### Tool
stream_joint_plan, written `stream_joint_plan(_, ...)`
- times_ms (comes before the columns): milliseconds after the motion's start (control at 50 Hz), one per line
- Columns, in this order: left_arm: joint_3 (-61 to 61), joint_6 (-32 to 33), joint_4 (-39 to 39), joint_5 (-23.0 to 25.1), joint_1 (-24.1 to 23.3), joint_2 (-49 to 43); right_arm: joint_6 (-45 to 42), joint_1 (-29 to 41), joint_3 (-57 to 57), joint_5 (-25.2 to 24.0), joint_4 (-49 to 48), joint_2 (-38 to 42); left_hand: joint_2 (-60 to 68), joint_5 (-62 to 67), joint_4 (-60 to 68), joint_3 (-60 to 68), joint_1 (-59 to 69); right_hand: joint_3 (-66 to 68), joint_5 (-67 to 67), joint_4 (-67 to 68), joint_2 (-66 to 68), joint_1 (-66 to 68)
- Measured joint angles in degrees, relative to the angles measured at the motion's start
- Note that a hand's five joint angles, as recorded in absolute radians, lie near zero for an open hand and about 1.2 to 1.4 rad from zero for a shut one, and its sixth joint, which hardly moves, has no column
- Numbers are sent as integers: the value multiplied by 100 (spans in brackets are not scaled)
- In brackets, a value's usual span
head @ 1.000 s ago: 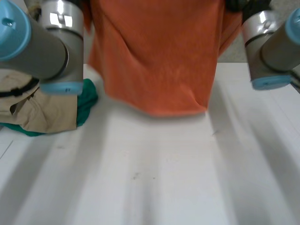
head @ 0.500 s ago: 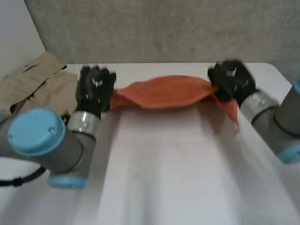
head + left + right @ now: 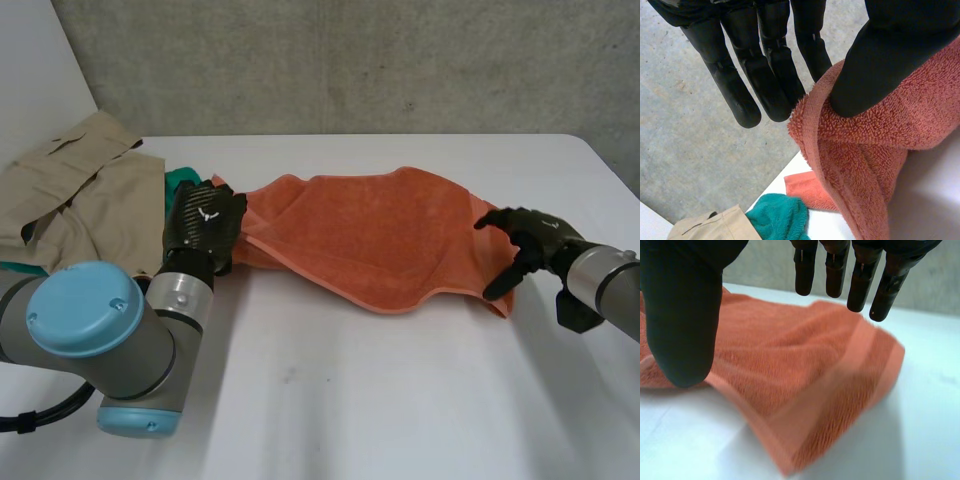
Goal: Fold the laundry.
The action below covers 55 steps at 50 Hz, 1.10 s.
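Observation:
An orange towel point(image 3: 370, 230) lies spread and rumpled across the back half of the white table point(image 3: 350, 400). My left hand point(image 3: 205, 225) holds its left end. In the left wrist view the thumb point(image 3: 890, 60) pinches the towel's hem point(image 3: 865, 150) against the fingers, with that end lifted off the table. My right hand point(image 3: 525, 245) hovers at the towel's right corner with fingers and thumb spread. In the right wrist view the towel's corner point(image 3: 805, 370) stands bent a little off the table under the hand point(image 3: 680, 305), which is apart from it.
A beige garment point(image 3: 80, 190) and a green cloth point(image 3: 178, 183) lie piled at the table's back left, just beyond my left hand. Both show past the towel in the left wrist view, the green cloth point(image 3: 777, 217) beside the beige garment point(image 3: 715, 227). A concrete wall stands behind the table.
Both hands swung the hanging towel away from the camera and down onto the table. The right hand has opened and let go of its corner; the left hand still pinches its end.

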Motion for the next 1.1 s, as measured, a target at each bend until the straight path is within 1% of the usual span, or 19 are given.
stream_joint_plan(80, 7, -5, 0, -4, 18, 0, 99, -129, -43, -27, 303, 185, 0, 0, 0, 0, 0, 15, 16, 5, 4, 2)
stream_joint_plan(200, 26, -6, 0, -6, 25, -1, -226, -136, -94, -58, 335, 609, 0, 0, 0, 0, 0, 336, 336, 279, 150, 157)
stream_joint_plan(280, 34, -6, 0, -6, 32, -3, -484, -106, -235, -55, 212, 925, 0, 0, 0, 0, 0, 1216, 1112, 1176, 1091, 955)
stream_joint_plan(340, 33, -8, 0, -6, 44, -6, -567, -89, -384, -55, 104, 1107, -6, 0, -5, 0, 0, 2405, 2252, 2345, 2338, 1981)
stream_joint_plan(380, 33, -8, 0, -6, 44, -6, -567, -89, -384, -55, 104, 1107, -6, 0, -5, 0, 0, 2405, 2252, 2345, 2338, 1981)
stream_joint_plan(400, 26, -8, 0, -8, 58, -8, -584, -82, -567, -46, 13, 1245, -77, 0, -97, -62, 0, 4164, 4110, 4137, 4266, 3672)
stream_joint_plan(440, 20, -9, -1, -8, 64, -9, -584, -85, -650, -37, -24, 1275, -125, -1, -148, -99, -1, 4293, 4257, 4281, 4469, 3779)
stream_joint_plan(460, 11, -9, -4, -9, 70, -10, -591, -91, -728, -31, -50, 1281, -342, -64, -353, -312, -32, 5060, 4953, 5043, 5002, 4185)
stream_joint_plan(480, 6, -9, -8, -9, 72, -10, -596, -94, -753, -27, -56, 1274, -342, -64, -353, -312, -32, 5060, 4953, 5043, 5002, 4185)
stream_joint_plan(580, -26, -11, -107, -7, 80, -11, -742, -155, -843, -3, -73, 1013, -1691, -1398, -1718, -1641, -1365, 5113, 4996, 5098, 5002, 4185)
stream_joint_plan(600, -35, -12, -171, -5, 83, -11, -848, -193, -838, 1, -62, 896, -2670, -2339, -2656, -2607, -2350, 5113, 4996, 5098, 5002, 4185)
stream_joint_plan(620, -37, -14, -216, -4, 87, -11, -906, -213, -833, 3, -59, 847, -3077, -2825, -3112, -3017, -2716, 5113, 4996, 5098, 5002, 4185)
stream_joint_plan(640, -40, -16, -261, -2, 91, -11, -996, -245, -821, 5, -52, 783, -3077, -2825, -3112, -3017, -2716, 5113, 4996, 5098, 5002, 4185)
stream_joint_plan(680, -44, -27, -426, 5, 111, -11, -1211, -316, -787, 10, -40, 668, -4004, -3789, -4064, -3959, -3635, 5113, 4996, 5098, 5002, 4185)
stream_joint_plan(740, -45, -51, -598, 35, 144, -11, -1594, -435, -715, 30, -28, 526, -4266, -4059, -4337, -4213, -3852, 5113, 4996, 5098, 5002, 4185)
stream_joint_plan(760, -46, -115, -854, 138, 219, -10, -2105, -581, -609, 78, -19, 377, -4650, -4441, -4718, -4590, -4129, 5113, 4996, 5098, 5002, 4185)
stream_joint_plan(880, -49, -404, -1565, 664, 628, 29, -3467, -888, -281, 266, -28, 98, -4720, -4525, -4776, -4686, -4138, 5113, 4996, 5099, 5002, 4185)
stream_joint_plan(960, -60, -515, -1826, 944, 939, 78, -3747, -927, -196, 321, -26, 68, -4721, -4525, -4776, -4686, -4138, 5113, 4996, 5099, 5002, 4185)
stream_joint_plan(1100, -140, -552, -2086, 1336, 1279, 122, -3761, -917, -151, 334, -19, 79, -4707, -4489, -4760, -4678, -4137, 5113, 4996, 5099, 5002, 4185)
